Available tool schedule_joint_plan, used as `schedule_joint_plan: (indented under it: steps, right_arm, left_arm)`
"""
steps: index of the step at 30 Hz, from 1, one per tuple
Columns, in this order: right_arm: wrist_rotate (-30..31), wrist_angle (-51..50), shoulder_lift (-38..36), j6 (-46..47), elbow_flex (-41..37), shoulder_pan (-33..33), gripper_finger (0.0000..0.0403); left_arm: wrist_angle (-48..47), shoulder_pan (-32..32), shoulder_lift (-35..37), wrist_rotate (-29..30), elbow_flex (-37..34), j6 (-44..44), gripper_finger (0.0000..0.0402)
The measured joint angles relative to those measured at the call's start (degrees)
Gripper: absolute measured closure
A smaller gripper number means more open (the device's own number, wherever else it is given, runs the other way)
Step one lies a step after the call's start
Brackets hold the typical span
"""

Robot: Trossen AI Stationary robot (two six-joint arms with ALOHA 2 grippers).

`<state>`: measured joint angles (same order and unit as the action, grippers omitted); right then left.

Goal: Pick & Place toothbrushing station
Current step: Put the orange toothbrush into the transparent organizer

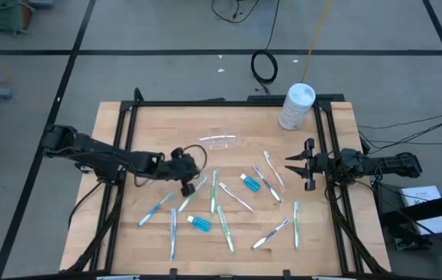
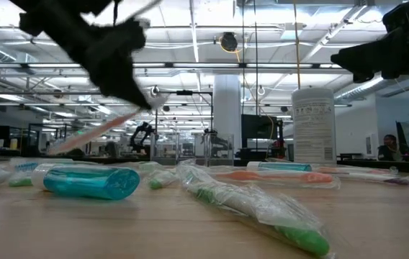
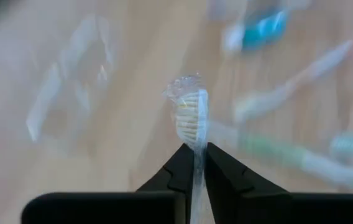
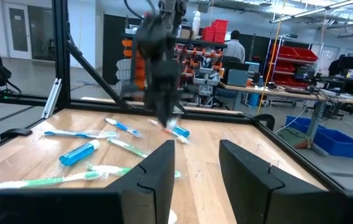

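My left gripper (image 1: 194, 163) is left of the table's middle, shut on a plastic-wrapped toothbrush (image 3: 192, 115), whose bristle head sticks out past the fingertips. In the low view the toothbrush (image 2: 96, 129) slants down from the gripper, clear of the table. The clear plastic case lies flat just beyond the gripper. Several wrapped toothbrushes (image 1: 225, 225) and two blue tubes (image 1: 250, 183) (image 1: 199, 224) lie flat on the wood. My right gripper (image 1: 295, 165) is open and empty above the table's right part. My left gripper pinches the toothbrush's neck (image 3: 193, 149), just below the bristle head, between its two fingers. The head points forward past the fingertips. The handle (image 2: 68, 140) slants down below the gripper, clear of the table.
A white round-lidded canister (image 1: 297, 105) stands at the table's far right. A dark frame (image 1: 322, 124) runs along the table's edges. Loose toothbrushes fill the table's middle and near part.
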<state>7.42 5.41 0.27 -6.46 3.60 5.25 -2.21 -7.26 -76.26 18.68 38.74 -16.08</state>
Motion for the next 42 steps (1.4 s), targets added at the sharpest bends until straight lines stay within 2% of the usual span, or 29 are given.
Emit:
schedule_joint_plan:
  steps: [8,11,14,19,28,36,42]
  right_arm:
    - [0.0,-0.1,0.0,0.0,0.0,0.0,0.0284]
    - [0.0,0.0,0.0,0.0,0.0,0.0,0.0284]
    - [0.0,0.0,0.0,0.0,0.0,0.0,0.0284]
    - [0.0,0.0,0.0,0.0,0.0,0.0,0.0284]
    - [0.0,0.0,0.0,0.0,0.0,0.0,0.0284]
    - [0.0,0.0,0.0,1.3,0.0,0.0,0.0284]
    - [0.0,0.0,0.0,1.3,0.0,0.0,0.0284]
  left_arm:
    - [32.6,3.5,4.3,14.7,0.1,15.2,0.0388]
    - [43.7,5.6,4.3,15.7,0.1,20.6,0.0382]
    - [50.5,8.1,3.9,14.3,0.1,22.9,0.0367]
    - [51.9,12.5,0.7,12.4,0.1,19.1,0.0356]
    - [53.5,19.1,-11.2,12.4,0.1,12.9,0.0385]
    - [53.4,20.5,-17.8,12.4,0.1,11.5,0.0367]
    - [52.2,20.4,-19.1,12.8,0.1,9.8,0.0361]
